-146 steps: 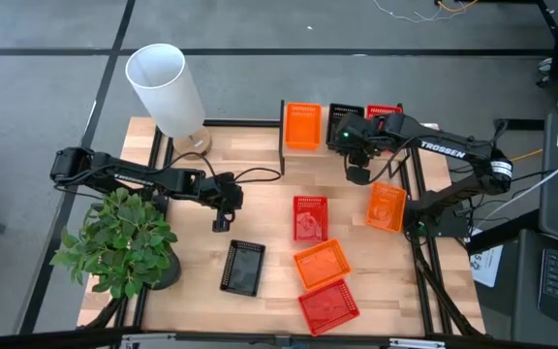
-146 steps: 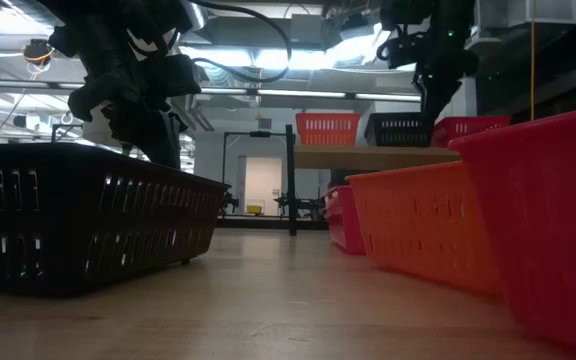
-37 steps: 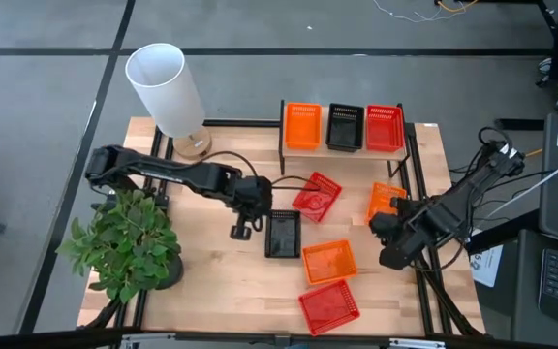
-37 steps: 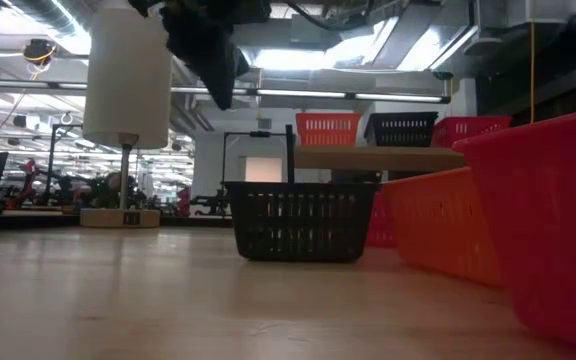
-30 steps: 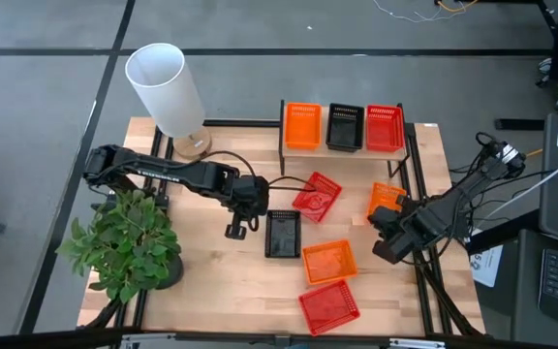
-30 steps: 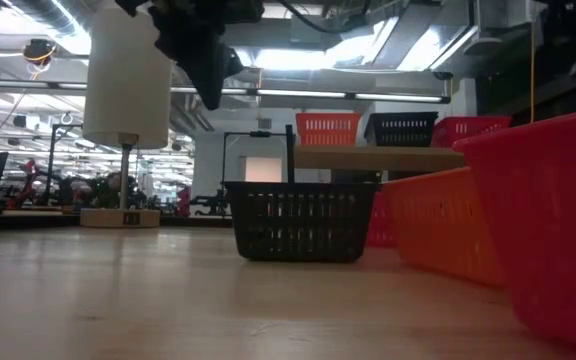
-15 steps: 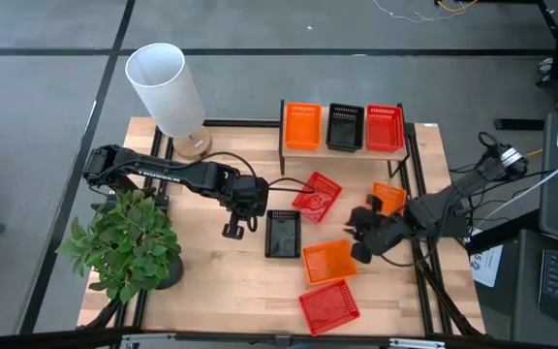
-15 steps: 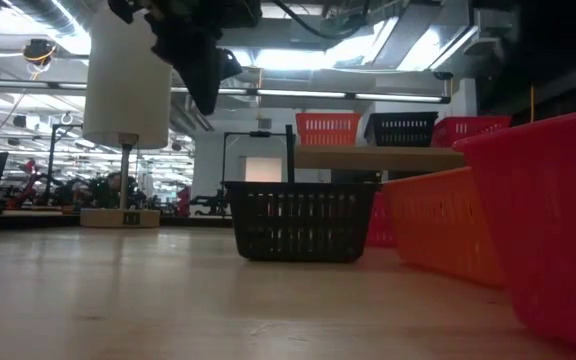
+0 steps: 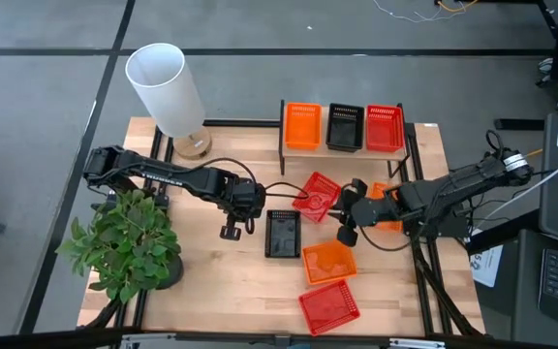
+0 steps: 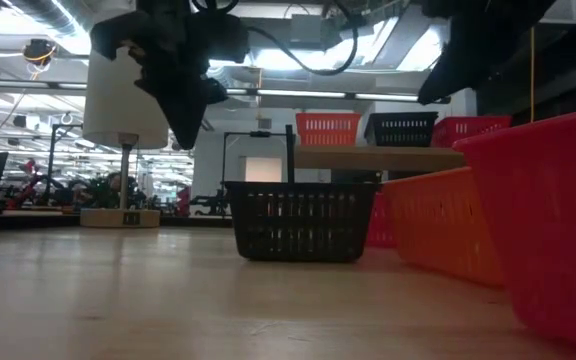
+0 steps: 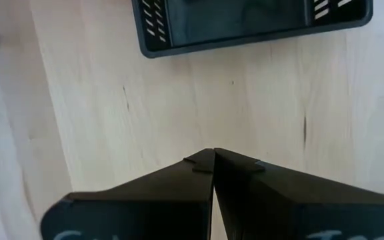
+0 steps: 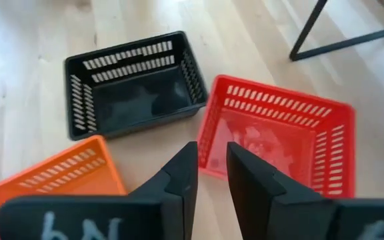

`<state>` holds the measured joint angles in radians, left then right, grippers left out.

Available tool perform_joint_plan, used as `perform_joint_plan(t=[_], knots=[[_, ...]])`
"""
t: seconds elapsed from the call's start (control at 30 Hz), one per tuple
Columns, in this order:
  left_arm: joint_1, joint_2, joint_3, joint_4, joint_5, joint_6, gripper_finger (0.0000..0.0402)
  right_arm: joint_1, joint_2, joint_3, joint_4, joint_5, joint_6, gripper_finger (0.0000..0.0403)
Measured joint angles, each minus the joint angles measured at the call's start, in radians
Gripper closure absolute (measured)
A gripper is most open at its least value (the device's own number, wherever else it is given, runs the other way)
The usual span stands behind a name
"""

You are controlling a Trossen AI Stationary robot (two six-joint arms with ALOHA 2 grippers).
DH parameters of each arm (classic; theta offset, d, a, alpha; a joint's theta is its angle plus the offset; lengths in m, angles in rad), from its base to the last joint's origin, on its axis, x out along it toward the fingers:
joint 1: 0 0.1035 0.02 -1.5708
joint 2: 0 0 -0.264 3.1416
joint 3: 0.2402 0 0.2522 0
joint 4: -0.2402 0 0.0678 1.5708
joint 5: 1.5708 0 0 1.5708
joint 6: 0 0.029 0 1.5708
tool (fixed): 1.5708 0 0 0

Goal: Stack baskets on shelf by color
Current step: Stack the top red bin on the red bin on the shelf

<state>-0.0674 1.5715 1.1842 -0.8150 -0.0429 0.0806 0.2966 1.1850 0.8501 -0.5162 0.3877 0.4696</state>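
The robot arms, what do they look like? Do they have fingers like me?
Both arms are dark and thin, built from jointed segments, with black cables looping along them. Each ends in a claw with just two flat, dark, wedge-shaped fingers. The left claw has pale letters near its base, seen in its wrist view. The right claw carries pale letters there too.

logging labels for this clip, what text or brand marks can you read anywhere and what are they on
No text can be read with confidence.
Right gripper: pale marks on its housing, cut off at the picture's edge, unreadable.
Left gripper: faint lettering on its housing, cut off, unreadable.
Right arm from above: no lettering legible.
Baskets and shelf: no labels visible.
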Motion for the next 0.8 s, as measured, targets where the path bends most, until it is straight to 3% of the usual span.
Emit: perform_joint_plan(t=[0.33, 0.63, 0.8], knots=[[-0.008, 0.000, -0.001, 0.043, 0.000, 0.004, 0.0401, -0.122, 0.121, 0.001, 0.142, -0.152, -0.207, 0.0323], [-0.008, 0.000, -0.001, 0.047, 0.000, 0.009, 0.0401, -0.218, 0.132, 0.001, 0.130, -0.128, -0.210, 0.0323], [-0.008, 0.000, -0.001, 0.071, 0.000, 0.019, 0.0401, -0.271, 0.200, 0.002, 0.165, -0.111, -0.212, 0.0323]])
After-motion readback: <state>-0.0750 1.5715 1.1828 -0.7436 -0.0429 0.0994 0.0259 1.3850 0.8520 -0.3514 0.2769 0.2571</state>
